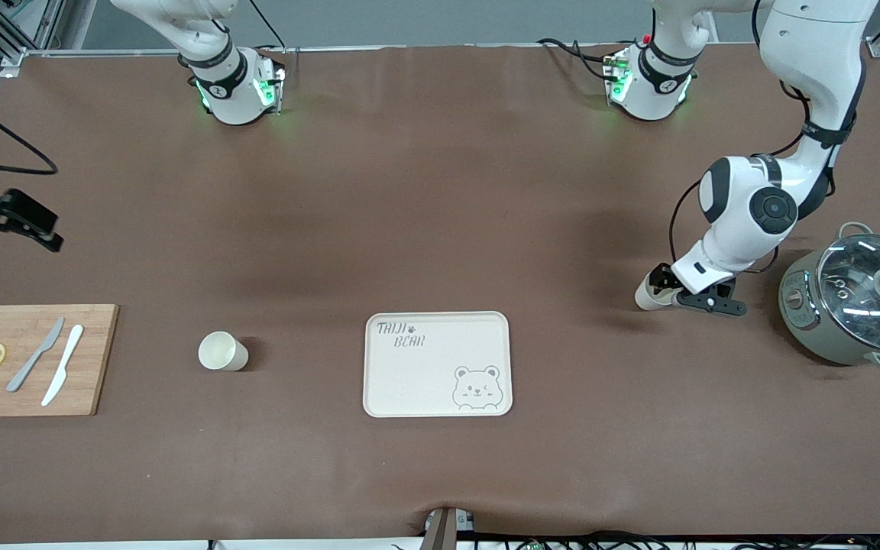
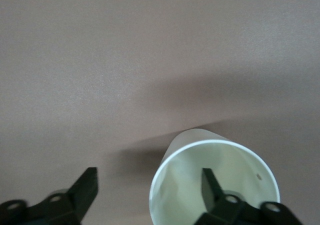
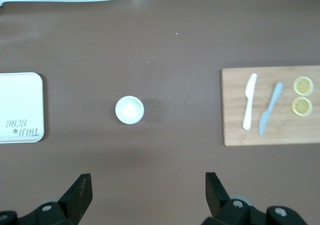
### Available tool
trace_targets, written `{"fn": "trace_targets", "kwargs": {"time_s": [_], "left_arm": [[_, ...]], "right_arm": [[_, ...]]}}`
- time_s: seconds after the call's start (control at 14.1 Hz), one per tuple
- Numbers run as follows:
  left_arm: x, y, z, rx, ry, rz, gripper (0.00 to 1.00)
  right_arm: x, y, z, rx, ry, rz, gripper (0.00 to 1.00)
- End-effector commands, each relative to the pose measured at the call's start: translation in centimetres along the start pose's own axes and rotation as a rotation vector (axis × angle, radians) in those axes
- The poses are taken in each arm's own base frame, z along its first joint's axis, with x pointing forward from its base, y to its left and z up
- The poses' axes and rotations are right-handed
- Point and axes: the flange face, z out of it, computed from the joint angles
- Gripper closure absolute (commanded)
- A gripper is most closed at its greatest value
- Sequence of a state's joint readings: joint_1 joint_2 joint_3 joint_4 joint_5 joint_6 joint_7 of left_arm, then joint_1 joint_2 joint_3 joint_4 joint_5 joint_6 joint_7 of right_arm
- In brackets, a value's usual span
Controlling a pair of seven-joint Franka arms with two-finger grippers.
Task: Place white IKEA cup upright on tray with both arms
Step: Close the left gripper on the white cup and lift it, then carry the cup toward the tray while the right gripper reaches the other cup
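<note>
Left hand (image 1: 663, 289) is down low at roughly 2 o'clock from the tray (image 1: 409, 382) in the front view, toward the left arm's end of the worktop (image 1: 440, 191). Its fingers are spread wide, one inside the mouth of a white cup (image 1: 648, 296) and one outside, so they straddle the wall with nothing squeezed yet. That cup is leaning over or on its side. I can't tell if it's touching the worktop.

Right hand (image 3: 145, 182) is also wide open with nothing in it, hanging high over the right arm's end of the worktop and looking down. Seems to be on the move.

Progress, as I read it: basically at the start. The tray has nothing on it. The left side is at the grab stage, so closing, lifting, carrying, righting and setting down are all left. There's also a second cup (image 1: 222, 351) standing upright at 9 o'clock from the tray, well apart from it. That one's untouched and my guess is it's the right arm's job.

Readable stuff: "TAIJI" and a less clear second word in grey at the tray's 10 o'clock corner, with a bear face at the 4 o'clock corner. No IKEA mark visible on either cup.

Other bits: a pot (image 1: 852, 302) with a glass lid at 3 o'clock from the left hand, and a board (image 1: 88, 321) with two knives and lemon slices at 9 o'clock from the second cup.
</note>
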State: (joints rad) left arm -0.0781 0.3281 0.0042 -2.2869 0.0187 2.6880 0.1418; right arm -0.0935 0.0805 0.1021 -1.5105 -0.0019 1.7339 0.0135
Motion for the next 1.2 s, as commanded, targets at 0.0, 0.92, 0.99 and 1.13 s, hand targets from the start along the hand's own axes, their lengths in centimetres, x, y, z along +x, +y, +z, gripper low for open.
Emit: {"fn": "trace_targets", "kwargs": {"time_s": [0.0,0.92,0.99,1.13], "left_arm": [[0.7,0.2,-0.5,0.014,0.027,0.021,1.00],[11.3,9.5,-5.6,-0.004,0.069,-0.255,1.00],[13.3,11.8,-6.7,-0.001,0.036,-0.301,1.00],[17.2,16.6,-9.1,0.011,-0.012,-0.384,1.00]], "right_arm": [[2.8,-2.7,4.6,0.037,0.005,-0.046,0.00],[7.6,-1.5,24.0,0.040,-0.040,-0.020,0.00],[7.8,-1.2,25.3,0.040,-0.038,-0.042,0.00],[7.9,-0.4,27.8,0.041,-0.051,-0.052,0.00]]}}
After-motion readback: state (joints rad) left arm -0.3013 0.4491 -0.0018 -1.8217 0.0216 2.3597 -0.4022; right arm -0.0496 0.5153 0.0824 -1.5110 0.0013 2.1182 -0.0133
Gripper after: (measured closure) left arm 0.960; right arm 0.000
